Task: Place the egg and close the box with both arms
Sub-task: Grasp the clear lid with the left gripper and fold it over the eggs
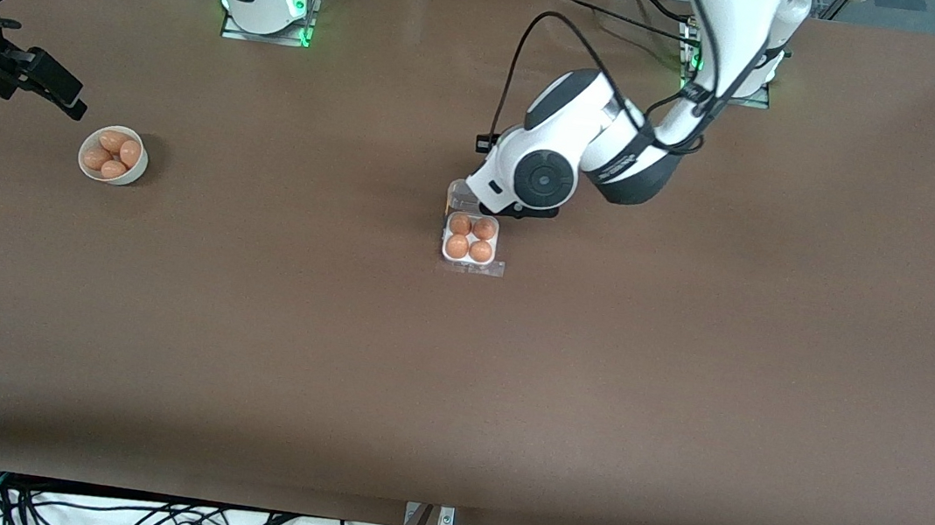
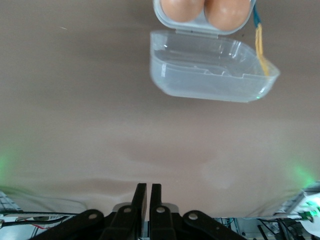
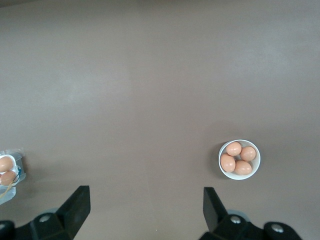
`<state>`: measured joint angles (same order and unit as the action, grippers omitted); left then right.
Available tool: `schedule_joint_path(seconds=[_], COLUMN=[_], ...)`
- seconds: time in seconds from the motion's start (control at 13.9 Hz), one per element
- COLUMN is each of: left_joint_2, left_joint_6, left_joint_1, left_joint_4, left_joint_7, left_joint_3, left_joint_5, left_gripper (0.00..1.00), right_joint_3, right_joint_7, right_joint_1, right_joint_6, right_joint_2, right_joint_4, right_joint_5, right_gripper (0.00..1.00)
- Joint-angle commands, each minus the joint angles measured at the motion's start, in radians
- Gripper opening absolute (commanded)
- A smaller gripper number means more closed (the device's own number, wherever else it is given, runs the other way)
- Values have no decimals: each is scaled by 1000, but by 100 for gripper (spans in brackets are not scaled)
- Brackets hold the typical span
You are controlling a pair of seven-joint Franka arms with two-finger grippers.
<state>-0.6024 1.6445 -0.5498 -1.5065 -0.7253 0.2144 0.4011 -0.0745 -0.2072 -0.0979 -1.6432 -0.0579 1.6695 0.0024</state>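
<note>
The box (image 1: 468, 261) sits mid-table with a tan egg (image 1: 460, 225) in every cell I can see. Its clear lid (image 1: 462, 198) hangs open on the side toward the arms' bases. In the left wrist view the lid (image 2: 210, 70) lies tilted open below two eggs (image 2: 179, 7). My left gripper (image 2: 148, 192) is shut and empty, low over the table beside the lid; in the front view its fingers are hidden under the wrist (image 1: 530, 177). My right gripper (image 1: 64, 95) (image 3: 145, 200) is open and empty, high over the right arm's end of the table.
A round white bowl (image 1: 135, 170) with several more eggs stands toward the right arm's end; it also shows in the right wrist view (image 3: 255, 170). The box (image 3: 16, 159) shows at that view's edge. A yellow and blue strip (image 2: 259, 42) runs along the lid's side.
</note>
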Motion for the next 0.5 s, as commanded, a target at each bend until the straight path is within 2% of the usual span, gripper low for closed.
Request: schedule_joint_path(seconds=[0.0, 0.07, 0.43], left_joint_2=[-62, -68, -85], left_joint_6=[26, 47, 144], left_joint_1=[-39, -39, -51], left_joint_4=[49, 49, 52], left_joint_7=[-29, -34, -39], left_joint_3=[-13, -13, -20], left_joint_5=[10, 10, 7], left_gripper=[3, 0, 0], right_joint_3=[1, 2, -1], right_joint_7=[19, 19, 44], right_joint_1=[-6, -20, -20], right_joint_6=[-13, -7, -4], right_joint_2=[-4, -3, 12], right_joint_4=[21, 21, 19], right_joint_5=[-18, -19, -47], right_gripper=[100, 100, 100])
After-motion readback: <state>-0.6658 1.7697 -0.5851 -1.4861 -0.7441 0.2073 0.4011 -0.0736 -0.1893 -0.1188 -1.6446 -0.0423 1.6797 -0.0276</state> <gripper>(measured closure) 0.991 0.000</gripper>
